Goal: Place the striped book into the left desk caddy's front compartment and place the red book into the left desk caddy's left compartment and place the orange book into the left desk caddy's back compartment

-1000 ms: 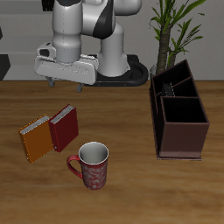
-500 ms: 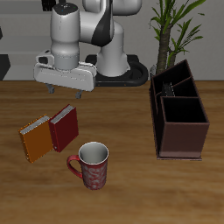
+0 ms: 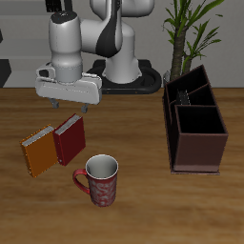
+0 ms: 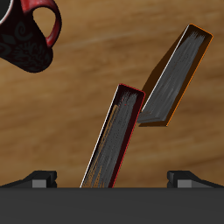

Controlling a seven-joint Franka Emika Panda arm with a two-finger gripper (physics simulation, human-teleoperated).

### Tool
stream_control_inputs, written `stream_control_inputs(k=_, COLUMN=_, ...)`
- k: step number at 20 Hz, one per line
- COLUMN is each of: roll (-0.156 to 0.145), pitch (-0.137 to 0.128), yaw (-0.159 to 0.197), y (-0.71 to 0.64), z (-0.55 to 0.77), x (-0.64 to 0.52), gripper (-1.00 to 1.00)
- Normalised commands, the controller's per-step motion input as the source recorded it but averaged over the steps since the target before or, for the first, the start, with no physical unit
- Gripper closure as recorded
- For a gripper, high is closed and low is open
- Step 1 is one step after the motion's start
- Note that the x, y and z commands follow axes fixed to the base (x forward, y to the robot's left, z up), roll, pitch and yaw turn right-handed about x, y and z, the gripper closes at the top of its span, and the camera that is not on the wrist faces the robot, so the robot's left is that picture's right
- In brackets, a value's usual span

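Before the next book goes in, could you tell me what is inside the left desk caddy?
The left desk caddy shows dark, empty-looking compartments toward its front. In the middle section a thin striped object is partly visible; the near walls hide the compartment floors.

Wooden table [image 3: 143, 205] (warm brown grain), leafy potted plant [image 3: 188, 27] at back, pale wall [image 3: 19, 29] behind.

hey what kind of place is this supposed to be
Likely a simulated desk or office tabletop: a wooden table with a compartmented desk caddy, a red book and orange book, a mug, and a potted plant behind.
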Motion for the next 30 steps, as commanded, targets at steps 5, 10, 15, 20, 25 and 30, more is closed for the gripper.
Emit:
stream_control_inputs(k=5, roll=0.079, pitch=0.028, yaw=-0.056, y=0.0, z=-0.12, x=0.13, gripper=-1.0)
stream_control_inputs(k=10, roll=0.011, pitch=0.025, yaw=-0.036, y=-0.13, z=-0.09, x=0.13, gripper=-1.0)
stream_control_inputs(k=15, roll=-0.035, pitch=0.031, yaw=-0.03, y=-0.2, z=-0.16, x=0.19, gripper=-1.0)
stream_control_inputs(k=20, roll=-0.012, pitch=0.028, yaw=-0.016, y=0.03, z=-0.29, x=0.09, gripper=-1.0)
stream_control_inputs(k=25, roll=0.034, pitch=0.007, yaw=-0.022, y=0.19, z=-0.25, x=0.01, gripper=-1.0)
stream_control_inputs(k=30, roll=0.029, pitch=-0.006, yaw=-0.063, y=0.15, z=-0.21, x=-0.06, gripper=1.0)
